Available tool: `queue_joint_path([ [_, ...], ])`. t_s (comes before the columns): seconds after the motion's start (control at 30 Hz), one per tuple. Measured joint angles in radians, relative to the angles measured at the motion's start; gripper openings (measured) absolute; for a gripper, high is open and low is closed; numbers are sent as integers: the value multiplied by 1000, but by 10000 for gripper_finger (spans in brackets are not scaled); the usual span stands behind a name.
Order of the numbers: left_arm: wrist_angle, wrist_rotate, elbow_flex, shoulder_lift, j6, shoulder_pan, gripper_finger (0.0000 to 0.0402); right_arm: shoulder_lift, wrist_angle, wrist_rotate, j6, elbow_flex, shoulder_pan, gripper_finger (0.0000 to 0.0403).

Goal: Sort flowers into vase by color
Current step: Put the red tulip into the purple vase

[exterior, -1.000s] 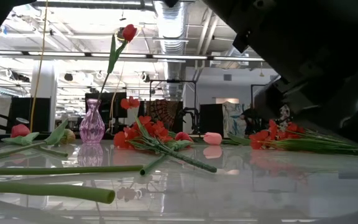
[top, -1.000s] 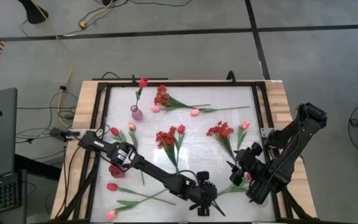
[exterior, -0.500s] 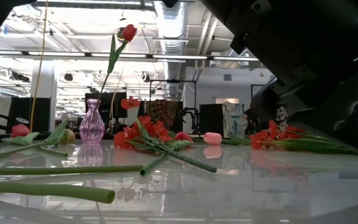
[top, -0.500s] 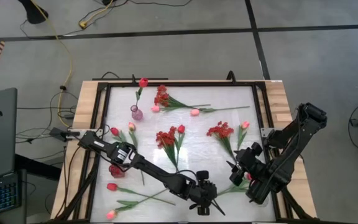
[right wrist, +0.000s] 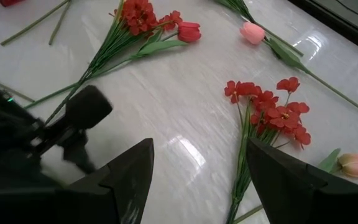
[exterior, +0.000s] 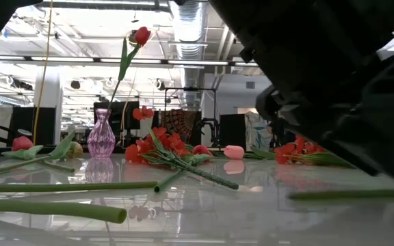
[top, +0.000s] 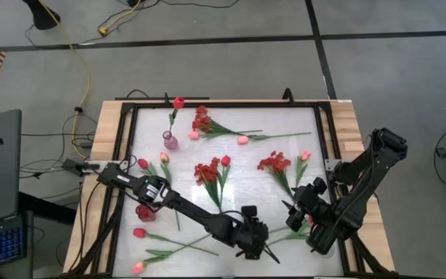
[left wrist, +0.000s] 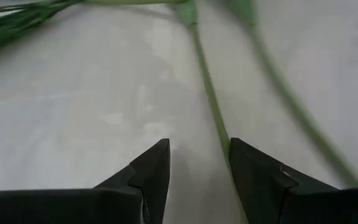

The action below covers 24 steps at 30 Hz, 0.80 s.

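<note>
Green plastic stem (left wrist: 207, 93), thin and pale, runs across the glossy white table (top: 285, 116) just ahead of the left gripper (left wrist: 199, 163), lying close to one of its two dark jaws. Those jaws stand moderately apart and hold nothing; I judge they are low over the stem so as to close around it, since a stem lying flat offers the only easy grip on a flower. In the high view this gripper (top: 255, 242) sits near the table's front edge, at the tail of a stem (top: 285, 235) whose blossom is hidden by the right arm, so its colour cannot be told.

The other flowers lie loose over the table: sprays of small red clustered blossoms (top: 274, 163) and (top: 206, 172), a pink tulip (top: 305, 156), and red and pink tulips (top: 139, 232) near the front left corner. One red tulip (top: 179, 103) already stands in the small pink glass vase (top: 170, 141) at the back left (the start of a red group, as I read it). A darker red vase-like thing (top: 145, 213) stands by the left arm.

The right gripper (right wrist: 197, 180) waits above the table's right side, jaws wide and empty, clear of the work.
</note>
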Motion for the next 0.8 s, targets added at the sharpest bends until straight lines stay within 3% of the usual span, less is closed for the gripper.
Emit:
queue_joint_path([
  [0.57, 1, 109, -1, 0, -105, 16, 151, 0, 0, 0, 0, 0, 0, 282],
  [0.67, -10, 123, 0, 0, -112, 16, 128, 0, 0, 0, 0, 0, 0, 282],
  [0.8, -20, 145, 1, 0, -112, 16, 67, 0, -6, 1, 0, 0, -5, 282],
])
